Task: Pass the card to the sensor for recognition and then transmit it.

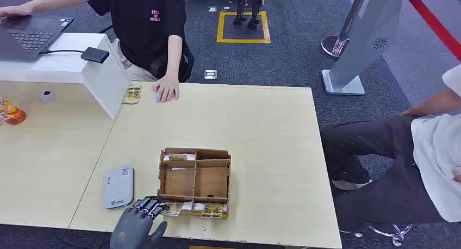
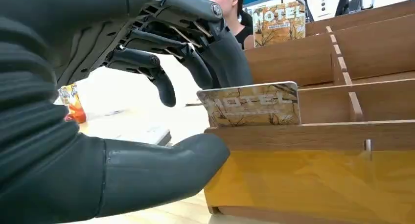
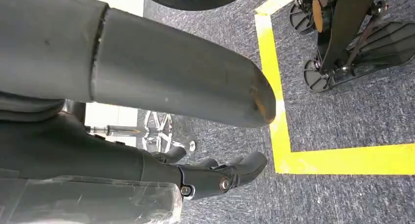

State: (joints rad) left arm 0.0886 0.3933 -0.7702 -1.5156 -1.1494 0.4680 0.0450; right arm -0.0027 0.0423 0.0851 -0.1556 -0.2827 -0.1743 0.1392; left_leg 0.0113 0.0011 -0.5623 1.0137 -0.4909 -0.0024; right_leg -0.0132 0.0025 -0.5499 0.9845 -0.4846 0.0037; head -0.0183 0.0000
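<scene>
Table [image 1: 261, 129]: pale wood, broad bare stretch between the wooden organizer box [image 1: 194, 181] and the far edge; the right edge gives onto grey carpet. Box sits close to the near edge, little margin there. White raised counter [image 1: 103, 78] at far left. 1 person sits at the far edge, their hand [image 1: 166, 89] on the tabletop beside a loose card [image 1: 131, 94]. Another person sits off the right edge.

Grey card reader [image 1: 118, 186] lies flat just left of the box, apart from it.

Left hand [image 1: 142, 215] at the box's near-left corner, fingers spread, thumb low, holding nothing. Hotel card [image 2: 252, 104] stands upright in the front slot, just beyond the fingertips [image 2: 166, 94]; contact cannot be told.

Right hand [image 3: 215, 177] hangs over carpet, fingers loosely curled, empty.
</scene>
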